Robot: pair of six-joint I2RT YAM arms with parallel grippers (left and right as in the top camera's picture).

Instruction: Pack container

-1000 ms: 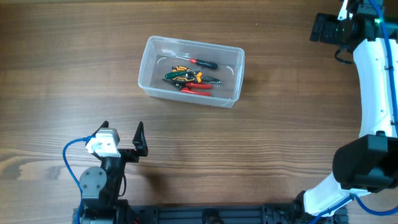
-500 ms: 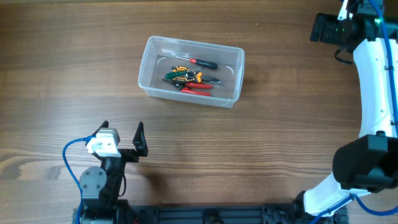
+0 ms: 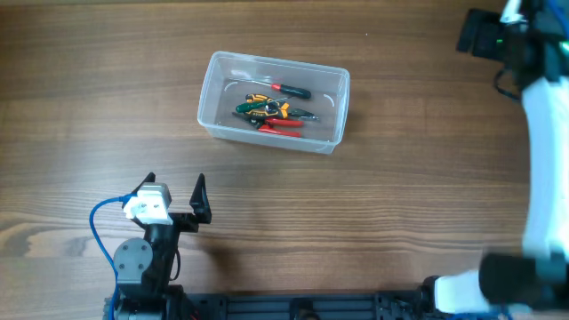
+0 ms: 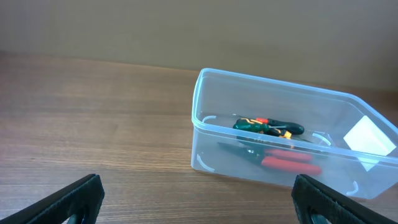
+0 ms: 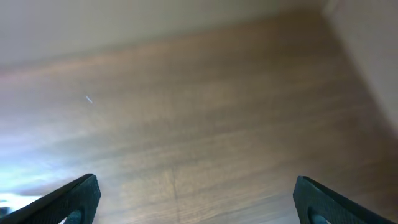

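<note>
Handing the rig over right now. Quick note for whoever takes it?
Left gripper: open, empty, near its base, facing the container but apart from it.
Right gripper: open, empty, over bare table at the far right, well away from the container.
Container: mid-table, upright, no lid on it. It holds red-handled pliers, a red-and-black screwdriver and a green-and-yellow tool.
Done: those tools are in.
Left: no loose tools or lid in view; check off-camera for more.

even soft light, blurred right-wrist view
</note>
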